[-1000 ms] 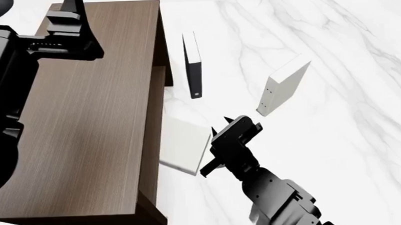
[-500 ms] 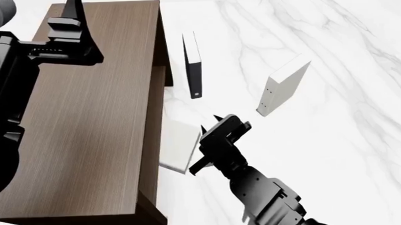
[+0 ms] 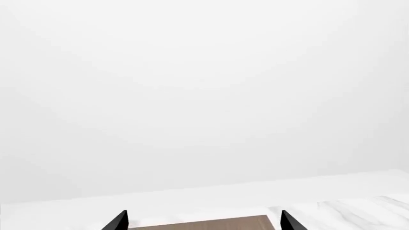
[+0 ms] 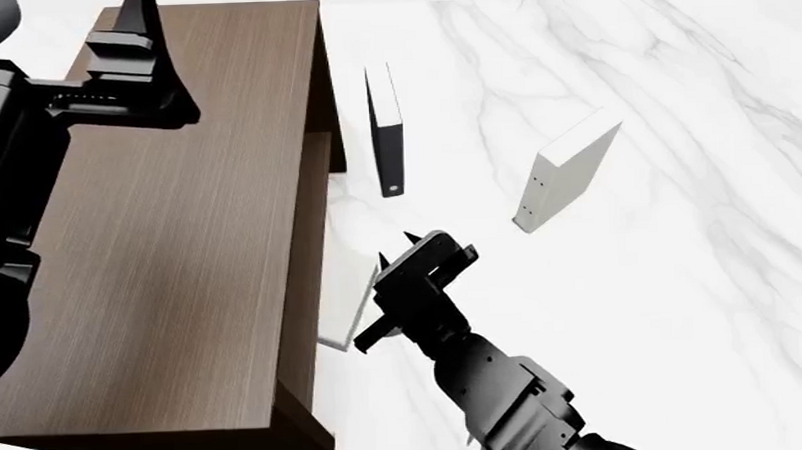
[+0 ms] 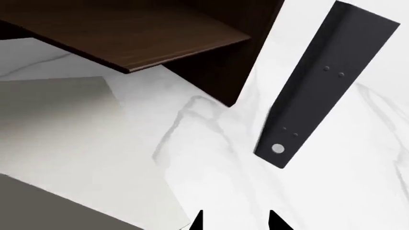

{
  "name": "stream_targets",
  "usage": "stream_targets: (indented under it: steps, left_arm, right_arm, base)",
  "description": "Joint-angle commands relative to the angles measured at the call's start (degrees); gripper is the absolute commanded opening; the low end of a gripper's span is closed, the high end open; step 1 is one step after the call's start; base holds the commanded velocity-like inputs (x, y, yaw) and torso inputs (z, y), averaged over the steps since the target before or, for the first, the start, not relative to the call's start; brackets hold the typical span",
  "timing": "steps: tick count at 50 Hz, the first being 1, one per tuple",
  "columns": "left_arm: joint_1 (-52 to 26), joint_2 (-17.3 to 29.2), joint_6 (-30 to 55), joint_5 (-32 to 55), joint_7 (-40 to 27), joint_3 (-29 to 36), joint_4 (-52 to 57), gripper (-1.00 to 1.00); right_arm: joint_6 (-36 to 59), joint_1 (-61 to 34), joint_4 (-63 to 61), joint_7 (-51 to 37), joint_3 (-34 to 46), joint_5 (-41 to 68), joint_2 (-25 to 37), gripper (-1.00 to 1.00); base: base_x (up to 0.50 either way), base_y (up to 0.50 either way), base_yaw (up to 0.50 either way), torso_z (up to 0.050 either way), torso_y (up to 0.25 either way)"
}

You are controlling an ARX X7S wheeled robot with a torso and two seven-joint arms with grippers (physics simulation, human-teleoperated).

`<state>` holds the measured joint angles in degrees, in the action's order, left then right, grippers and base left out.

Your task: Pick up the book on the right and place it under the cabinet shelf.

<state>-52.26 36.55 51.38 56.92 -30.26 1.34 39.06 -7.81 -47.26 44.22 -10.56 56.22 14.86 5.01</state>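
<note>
The book [image 4: 347, 307] is a thin pale grey-white slab lying flat on the marble floor, with most of it tucked below the cabinet [image 4: 175, 243]. In the right wrist view the book [image 5: 76, 143] lies partly beneath the cabinet shelf [image 5: 141, 33]. My right gripper [image 4: 436, 246] stands against the book's outer edge. Its fingertips [image 5: 198, 221] are apart with only floor between them, and the book's corner lies just beside one. My left gripper [image 4: 134, 39] hangs open above the cabinet top [image 3: 204, 224], holding nothing.
A black book [image 4: 389, 135] stands upright just right of the cabinet, also seen close ahead as the black book [image 5: 326, 81] in the right wrist view. A thicker white book [image 4: 566, 174] with dots on its spine stands further right on the marble floor [image 4: 671, 306].
My right gripper has moved left toward the cabinet, and the book has slid further under it. The left arm has barely shifted.
</note>
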Motion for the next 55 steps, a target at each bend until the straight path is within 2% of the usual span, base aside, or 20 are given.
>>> stream_targets:
  steps: [1, 21, 55]
  left_arm:
    - [-0.4, 0.3, 0.0, 0.2, -0.1, 0.0, -0.1, 1.00]
    - [0.2, 1.3, -0.1, 1.4, -0.4, -1.1, 0.5, 1.00]
    - [1.1, 2.5, -0.8, 2.2, -0.7, -2.3, 0.8, 1.00]
  right_arm:
    - [2.1, 1.9, 8.2, 5.6, 13.4, 11.0, -4.9, 1.00]
    - [0.0, -2.1, 7.5, -0.8, 30.3, 26.3, -5.0, 1.00]
    - [-1.0, -3.3, 4.9, 0.2, 31.8, 28.0, -5.0, 1.00]
  base:
    - [0.00, 0.01, 0.02, 0.000, -0.012]
    - [0.00, 0.01, 0.01, -0.004, -0.011]
    - [0.00, 0.01, 0.01, -0.003, -0.009]
